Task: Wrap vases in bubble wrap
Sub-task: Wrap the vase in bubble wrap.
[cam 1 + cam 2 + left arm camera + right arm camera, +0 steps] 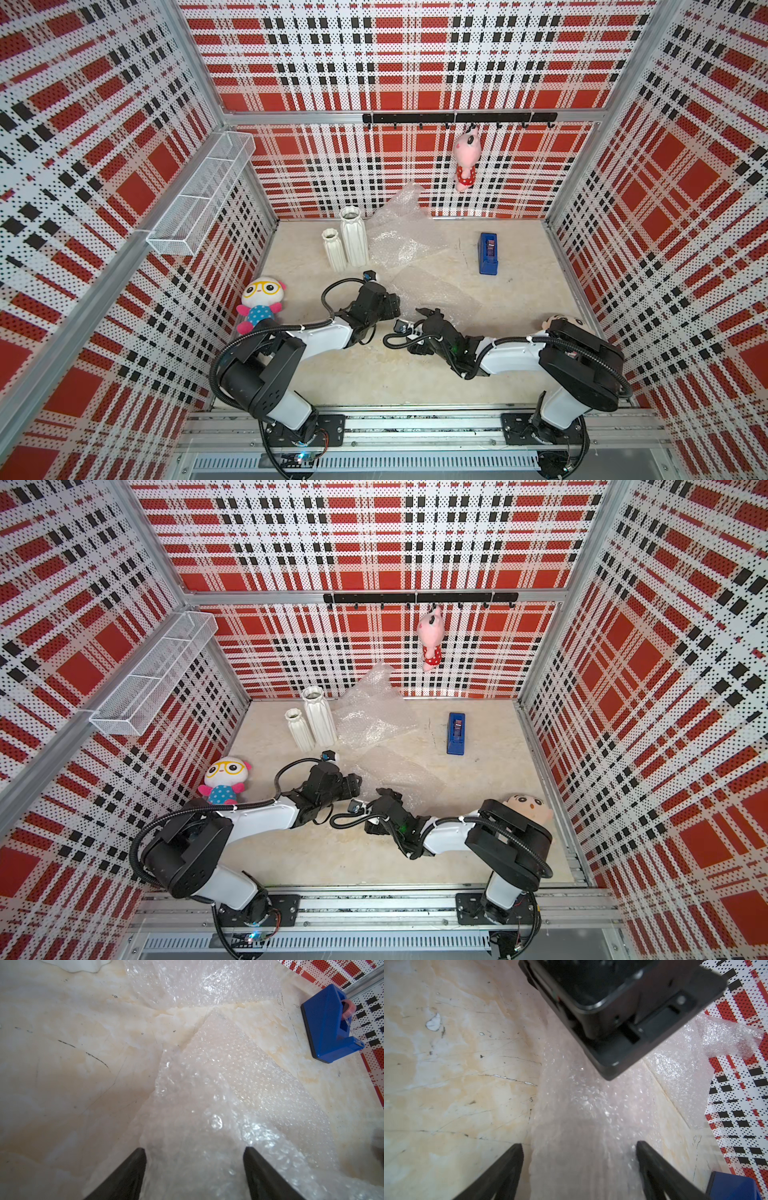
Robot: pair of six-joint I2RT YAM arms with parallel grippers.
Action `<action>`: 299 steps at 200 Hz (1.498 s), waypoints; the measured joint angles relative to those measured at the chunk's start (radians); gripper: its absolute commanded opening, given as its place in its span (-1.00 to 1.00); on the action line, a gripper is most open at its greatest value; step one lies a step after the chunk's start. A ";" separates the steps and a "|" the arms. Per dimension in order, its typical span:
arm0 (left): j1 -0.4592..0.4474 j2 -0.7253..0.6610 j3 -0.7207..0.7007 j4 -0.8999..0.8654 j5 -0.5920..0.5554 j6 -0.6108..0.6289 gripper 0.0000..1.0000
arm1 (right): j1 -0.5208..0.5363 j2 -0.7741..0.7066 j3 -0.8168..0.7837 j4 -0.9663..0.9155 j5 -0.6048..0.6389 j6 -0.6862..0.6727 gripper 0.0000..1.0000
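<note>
Red, black and white plaid perforated walls (415, 62) box in a beige marbled tabletop (523, 299). Near its middle a translucent bubble wrap sheet (436, 297) lies humped, and both arms meet at its end, probably to gather it. The wrap fills the gap between the left gripper's (194, 1149) parted fingers (gripping or not, I cannot tell). The right gripper (579, 1145) stands spread astride the wrap. The short white ribbed vase (334, 249) and the taller white ribbed vase (354, 241) stand upright and unwrapped near the back wall, clear of the work.

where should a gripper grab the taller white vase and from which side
Probably the narrower neck under the flared rim of the taller vase, which stands upright. Come from the robot's right, over the bubble wrap: the short vase crowds its left.
</note>
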 measured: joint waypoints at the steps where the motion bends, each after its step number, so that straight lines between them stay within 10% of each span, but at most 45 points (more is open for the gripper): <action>1: 0.000 0.000 0.000 0.000 0.000 0.000 0.56 | 0.000 0.001 0.001 0.000 0.000 0.002 0.76; 299: 0.026 0.098 0.132 -0.100 0.058 0.039 0.71 | 0.012 0.026 0.062 -0.071 0.054 0.352 0.79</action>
